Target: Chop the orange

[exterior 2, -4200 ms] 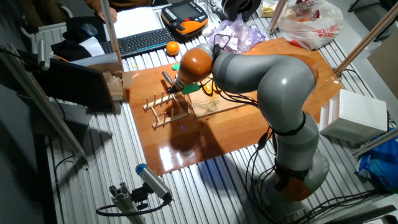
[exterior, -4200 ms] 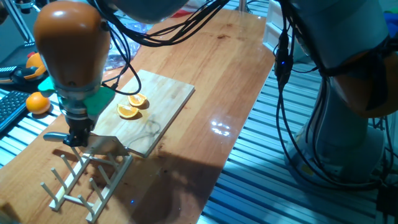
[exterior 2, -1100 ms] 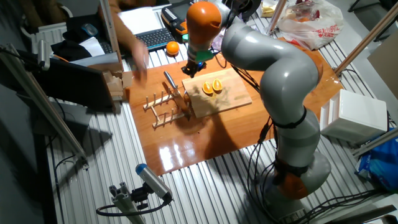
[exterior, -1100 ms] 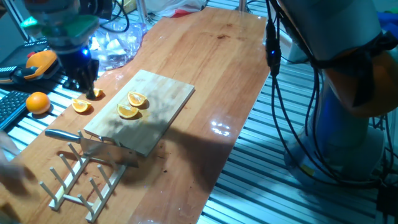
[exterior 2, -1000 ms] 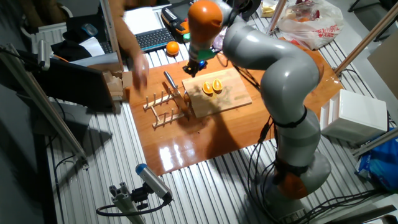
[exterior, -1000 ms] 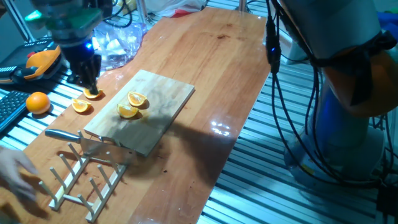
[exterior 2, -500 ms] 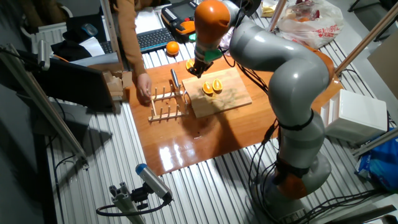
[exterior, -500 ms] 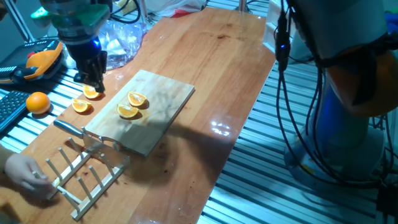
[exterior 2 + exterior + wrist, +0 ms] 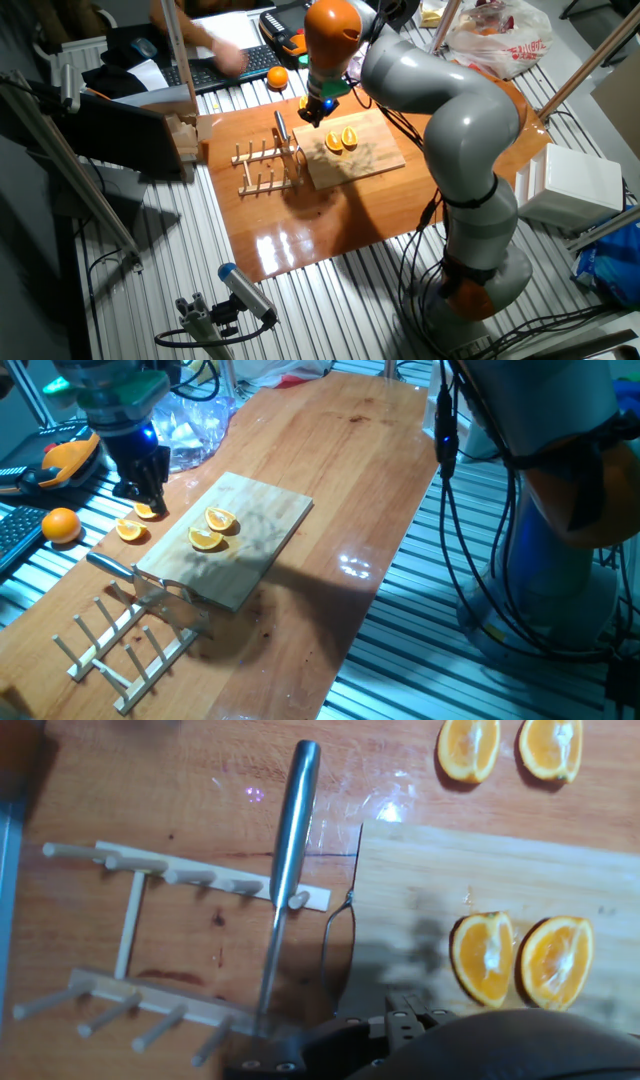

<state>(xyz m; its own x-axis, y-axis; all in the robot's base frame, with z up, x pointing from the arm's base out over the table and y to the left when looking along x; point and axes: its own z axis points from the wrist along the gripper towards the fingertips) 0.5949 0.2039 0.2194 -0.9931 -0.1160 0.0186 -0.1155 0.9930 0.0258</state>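
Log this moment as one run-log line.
orange: two pieces on cutting board | knife: across rack | gripper: over cutting board's edge, state unclear

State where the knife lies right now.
In the hand view, the knife lies across the wooden rack, just off the cutting board's edge.
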